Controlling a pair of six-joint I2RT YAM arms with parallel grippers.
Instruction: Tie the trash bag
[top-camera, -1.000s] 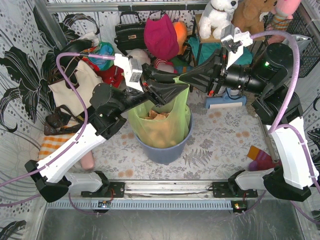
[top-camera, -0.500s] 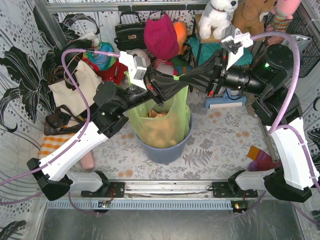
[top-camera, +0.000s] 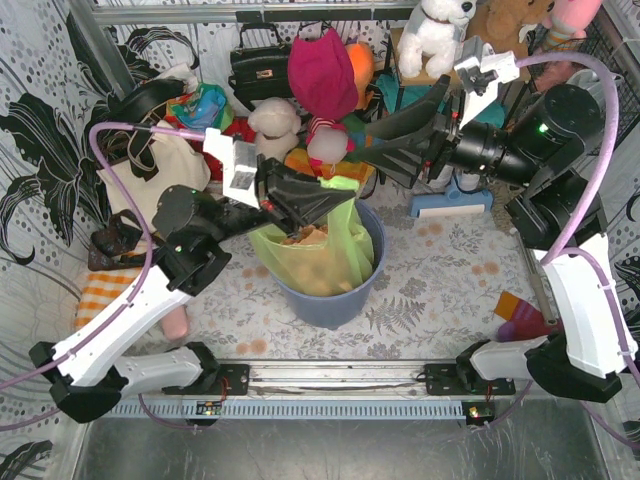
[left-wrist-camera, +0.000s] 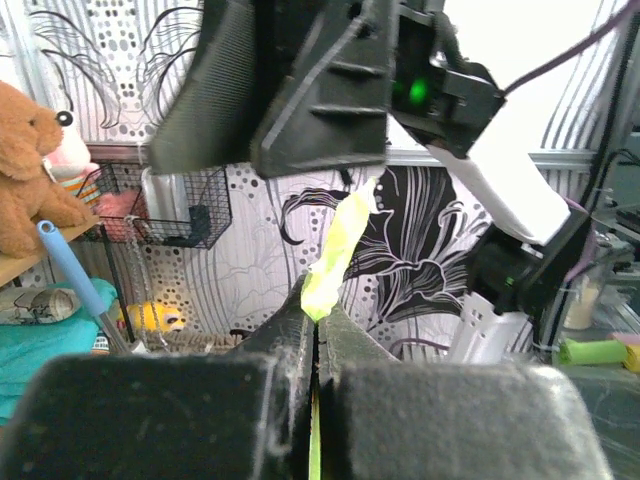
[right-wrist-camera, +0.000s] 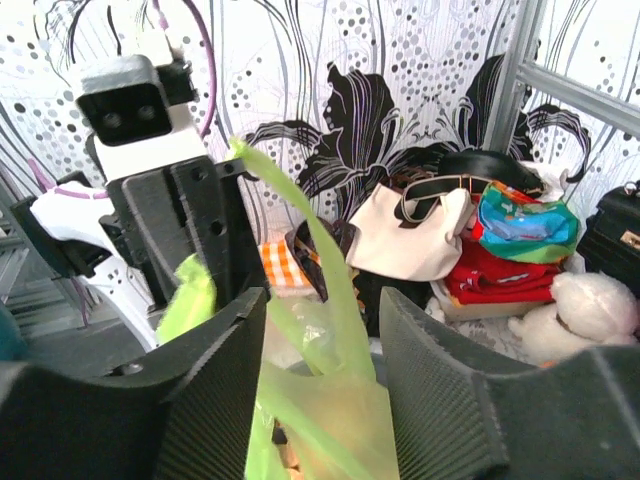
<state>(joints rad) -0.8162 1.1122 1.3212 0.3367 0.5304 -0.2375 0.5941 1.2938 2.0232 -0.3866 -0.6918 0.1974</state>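
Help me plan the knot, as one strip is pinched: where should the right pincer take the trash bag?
Grip the free upright flap of the trash bag midway up, coming from the right, above the bag's mouth. It stands thin and tall between the open jaws of the right pincer, apart from the strip that the left pincer holds shut.

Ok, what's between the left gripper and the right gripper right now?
A twisted strip of the trash bag: the left wrist view shows it rising from the shut left gripper toward the right gripper, whose jaws stand open.
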